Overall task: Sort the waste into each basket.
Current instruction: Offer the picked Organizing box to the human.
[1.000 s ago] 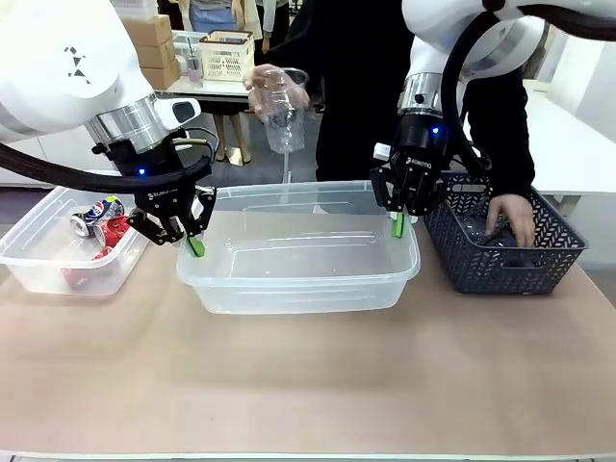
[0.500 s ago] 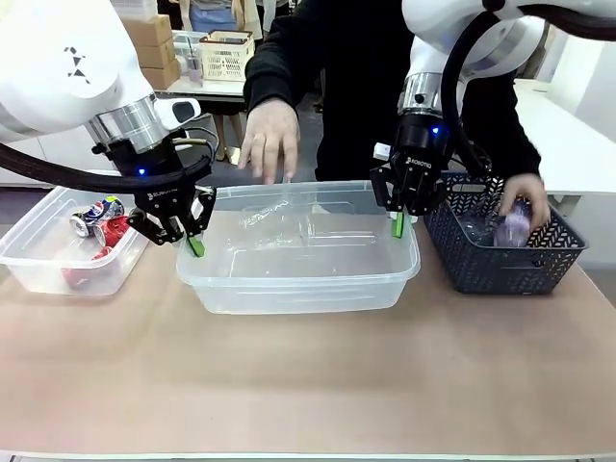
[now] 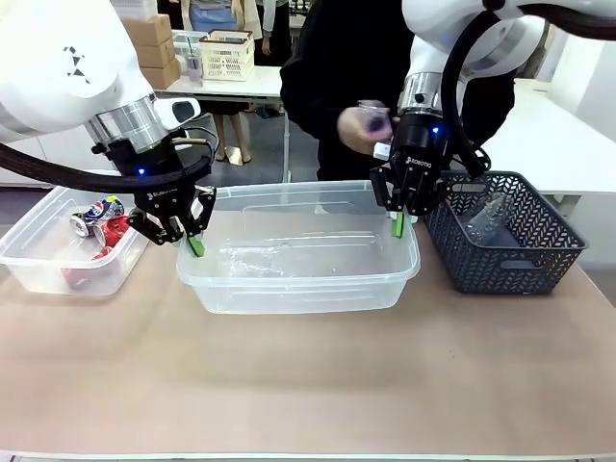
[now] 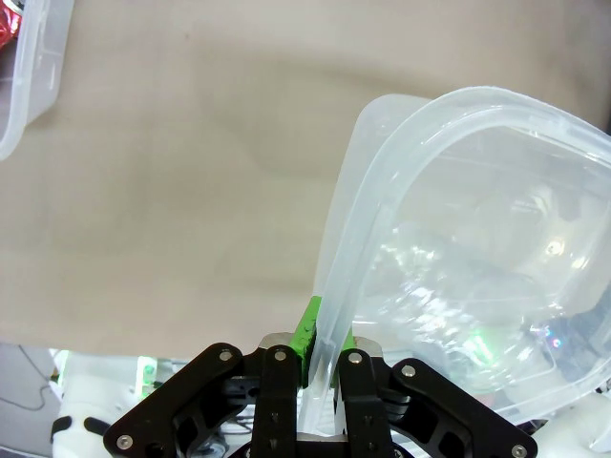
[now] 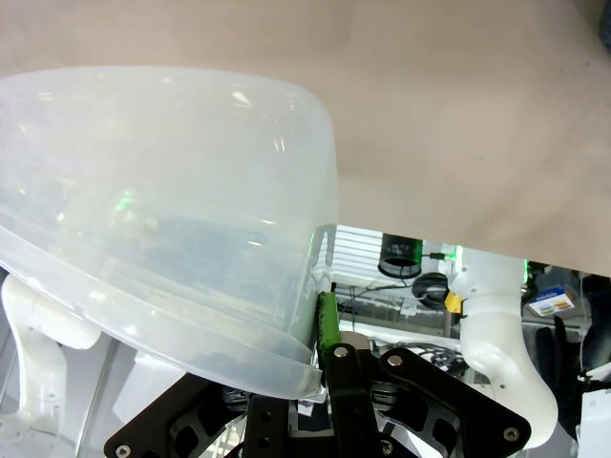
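Since earlier, the person's hand [image 3: 358,127] has left the basket [image 3: 298,289], bottle [image 3: 255,255] lying inside. My left gripper [image 3: 195,245] and right gripper [image 3: 397,227] clamp its rim; if I lift unevenly, it could tip.

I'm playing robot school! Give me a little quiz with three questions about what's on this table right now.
1. True or false: the left end effector and the right end effector each grip the rim of the big tub.
2. Where are the cans? A) in the small tub B) in the big tub C) in the basket
3. Fill in the gap: the basket holds a clear ____.
Key: 1 true. 2 A. 3 bottle.
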